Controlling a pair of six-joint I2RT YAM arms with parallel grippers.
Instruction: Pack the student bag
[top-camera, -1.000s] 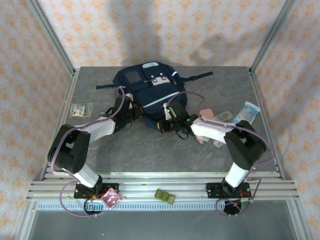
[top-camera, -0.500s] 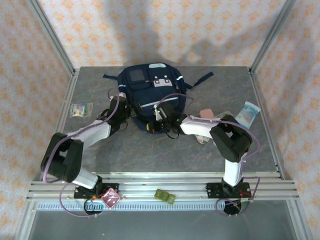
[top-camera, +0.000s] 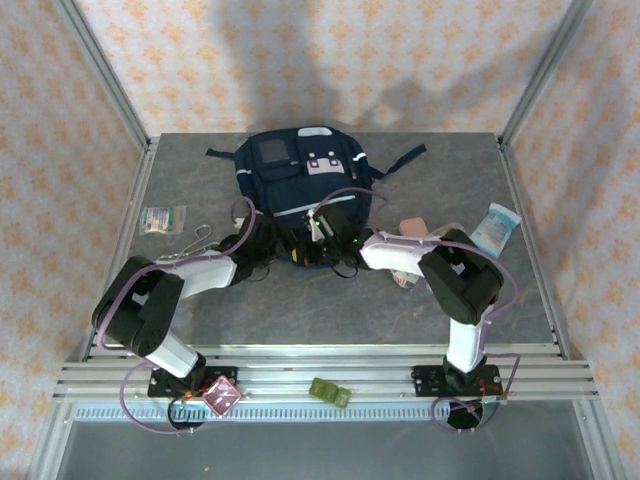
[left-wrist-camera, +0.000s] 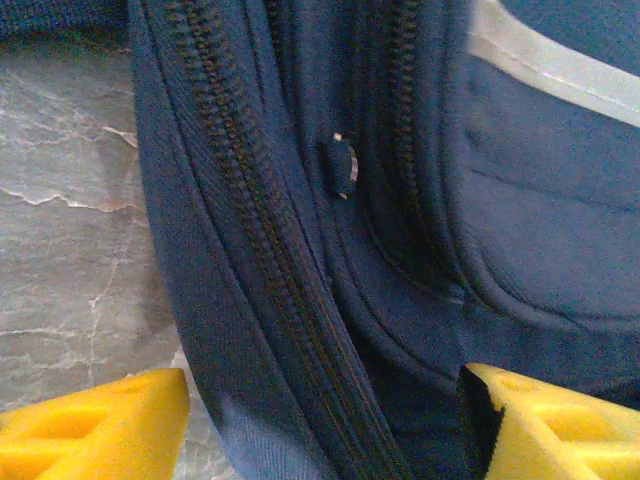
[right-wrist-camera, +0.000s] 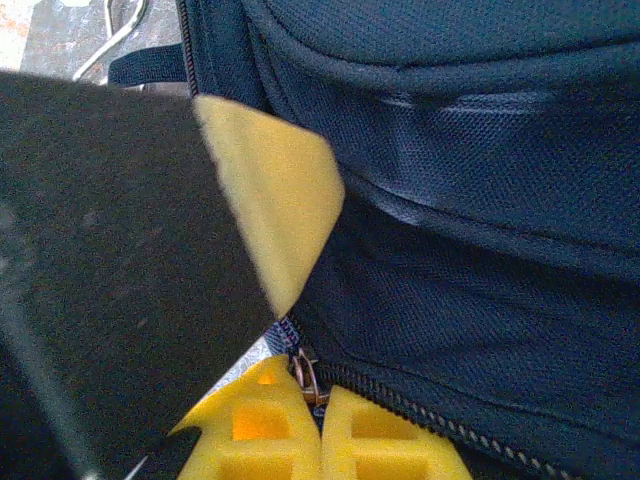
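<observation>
The student bag (top-camera: 305, 178) lies flat at the far middle of the grey table (top-camera: 300, 300), its white stripe toward me. My left gripper (left-wrist-camera: 322, 430) stands spread wide at the bag's near edge. Its yellow fingertips (left-wrist-camera: 95, 425) sit on either side of a closed zipper track (left-wrist-camera: 270, 250), one over bare table and the other over navy fabric. My right gripper (right-wrist-camera: 320, 430) is just beside it, its fingers pressed together on a small brass zipper pull (right-wrist-camera: 305, 375) at the bag's edge. A small packet (top-camera: 162, 219) lies off to the left and a blue-and-white pouch (top-camera: 495, 228) to the right.
</observation>
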